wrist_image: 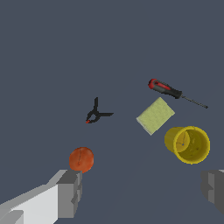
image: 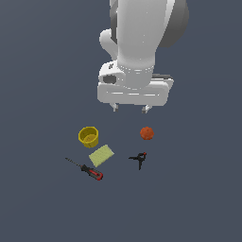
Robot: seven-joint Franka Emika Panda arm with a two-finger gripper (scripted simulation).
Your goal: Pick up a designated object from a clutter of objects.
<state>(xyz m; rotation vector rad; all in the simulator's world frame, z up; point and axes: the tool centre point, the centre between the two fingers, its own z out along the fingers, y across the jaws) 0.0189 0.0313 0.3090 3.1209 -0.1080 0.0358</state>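
The designated object, a small black spring clamp with forked handles and a red tip, lies on the dark floor just in front of the orange-red ball. My gripper hangs well above the clutter, behind the ball and the cup, open and empty. Its grey fingers stand wide apart in the wrist view. The rest of the clutter is a yellow cup, a pale green flat block and a red-handled screwdriver.
The clamp lies apart from the block at the exterior view's left and from the ball behind it. Dark floor surrounds the group on all sides.
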